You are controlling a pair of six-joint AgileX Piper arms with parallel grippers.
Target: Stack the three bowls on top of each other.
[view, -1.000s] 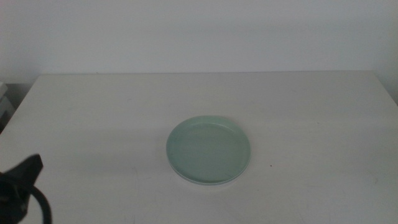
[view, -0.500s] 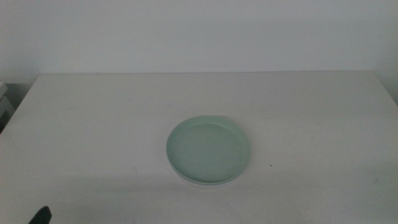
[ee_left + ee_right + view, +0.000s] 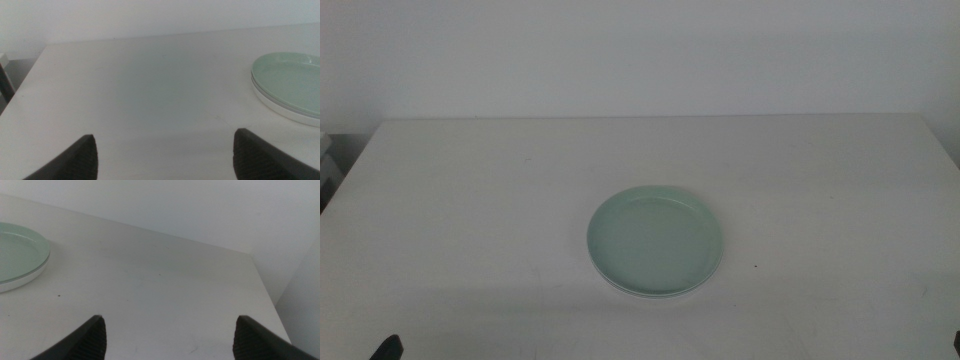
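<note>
left gripper (image 3: 162, 157) open | right gripper (image 3: 167, 337) open | mint green bowl (image 3: 655, 240) tops stack | no readable writing

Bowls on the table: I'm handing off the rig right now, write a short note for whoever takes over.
Left gripper: open, empty, pulled back at the near left table edge.
Right gripper: open, empty, waiting at the near right.
Mint green bowl tops a stack mid-table; a white bowl rim shows beneath it. The grey one cannot be made out.
Done: stacking looks finished, nothing else on the table.
Left: confirm the stack holds three.
</note>
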